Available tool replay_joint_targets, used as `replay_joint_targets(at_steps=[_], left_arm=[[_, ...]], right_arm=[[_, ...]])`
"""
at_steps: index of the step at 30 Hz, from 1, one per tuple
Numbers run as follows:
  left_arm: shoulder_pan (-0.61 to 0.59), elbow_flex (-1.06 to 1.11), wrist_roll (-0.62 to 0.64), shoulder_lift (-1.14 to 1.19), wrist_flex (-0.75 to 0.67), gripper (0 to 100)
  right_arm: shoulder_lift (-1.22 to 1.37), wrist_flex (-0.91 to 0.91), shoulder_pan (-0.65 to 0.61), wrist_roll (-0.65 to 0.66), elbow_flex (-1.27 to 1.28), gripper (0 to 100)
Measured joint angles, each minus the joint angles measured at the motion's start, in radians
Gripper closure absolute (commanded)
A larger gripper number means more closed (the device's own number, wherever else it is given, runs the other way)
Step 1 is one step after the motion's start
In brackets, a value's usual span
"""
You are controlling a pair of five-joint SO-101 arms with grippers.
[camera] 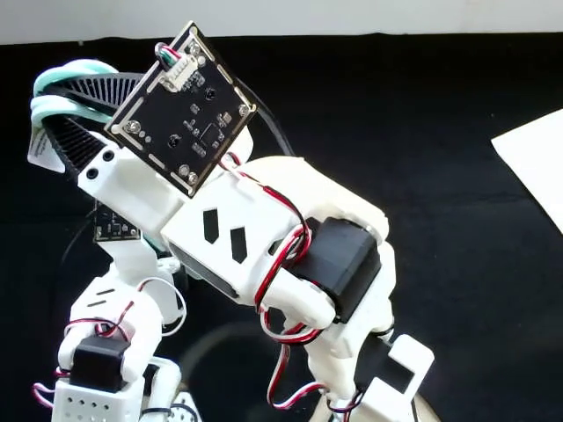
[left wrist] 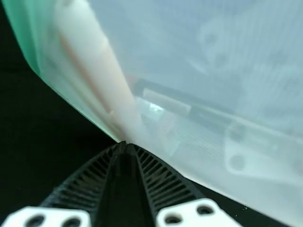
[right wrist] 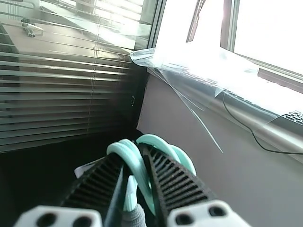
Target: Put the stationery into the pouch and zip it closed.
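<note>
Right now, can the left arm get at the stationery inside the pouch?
Probably not. The left gripper has its jaws shut on the pouch, and the stationery lies inside, behind its translucent wall. It would have to let go first.

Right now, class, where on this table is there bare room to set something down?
Bare black table lies between the arms and the white paper, up to the far edge. The left side is crowded: both arms and the raised pouch.
</note>
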Motion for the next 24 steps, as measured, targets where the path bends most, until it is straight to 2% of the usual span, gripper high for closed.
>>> replay_joint_targets(at_steps=[5,12,19,24], left_arm=[[-0.057,-0.011,0.0,0.005,-0.005,99],[-0.152,-0.137,0.0,0.009,-0.005,99],[-0.161,-0.397,0.0,0.0,0.15,99],[-0.164,-0.503,-0.006,-0.002,0.163,99]], right_arm=[[0.0,0.0,0.0,0.003,0.0,99.1],[0.0,-0.002,-0.003,0.003,0.0,99.1],[0.0,-0.002,-0.003,0.003,0.0,99.1],[0.0,-0.002,-0.003,0.003,0.0,99.1]])
